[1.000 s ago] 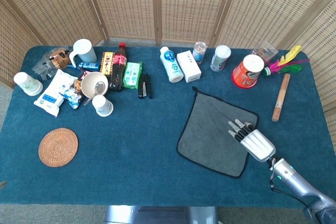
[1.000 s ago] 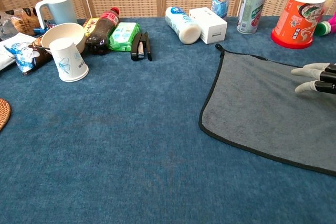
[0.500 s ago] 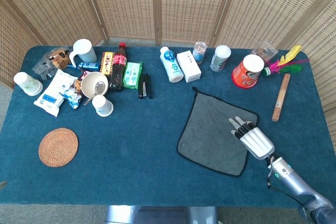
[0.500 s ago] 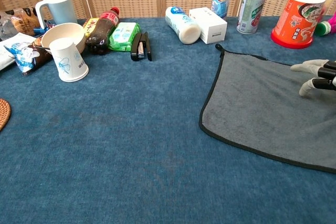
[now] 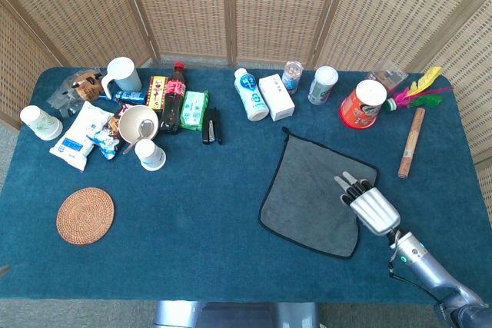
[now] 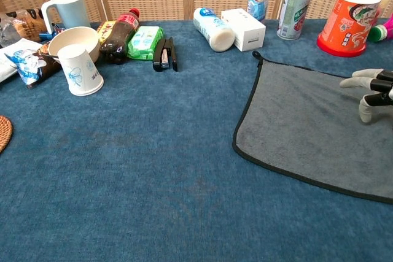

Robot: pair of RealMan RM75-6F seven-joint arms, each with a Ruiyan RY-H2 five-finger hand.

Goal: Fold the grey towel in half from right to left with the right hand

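The grey towel (image 5: 311, 193) with black trim lies flat and unfolded on the blue table, right of centre; the chest view shows it too (image 6: 301, 130). My right hand (image 5: 367, 203) is over the towel's right edge, palm down, fingers pointing up-left and curling downward onto the cloth. In the chest view only its fingertips (image 6: 367, 92) show at the right border, bent down toward the towel. Whether they pinch the cloth is not visible. Only a fingertip of my left hand shows, at the head view's left edge.
Behind the towel stand a white bottle (image 5: 250, 94), a white box (image 5: 277, 96), two jars and an orange cup (image 5: 363, 104). A wooden stick (image 5: 410, 142) lies at right. Cups, bowl, snacks and a cola bottle (image 5: 174, 96) crowd the left; a woven coaster (image 5: 85, 215) sits front left.
My right hand has stayed almost in place over the towel, and its fingers have curled downward onto the cloth. The towel still lies flat.
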